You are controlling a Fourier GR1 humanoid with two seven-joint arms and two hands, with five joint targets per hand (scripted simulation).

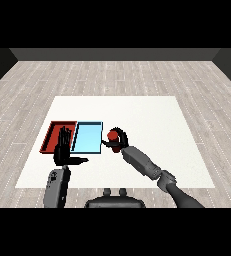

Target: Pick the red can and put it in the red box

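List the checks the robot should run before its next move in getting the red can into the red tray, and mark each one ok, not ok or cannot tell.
1. Red can inside the right hand, fingers curled round it: ok.
2. Can lifted off the white table: cannot tell.
3. Can upright: cannot tell, the hand covers most of it.
4. Red tray free to receive the can: not ok, the left hand is raised over its near part.
5. Route to the red tray: it crosses the light blue tray, which holds nothing: ok.
6. Can already in the red tray: not ok.
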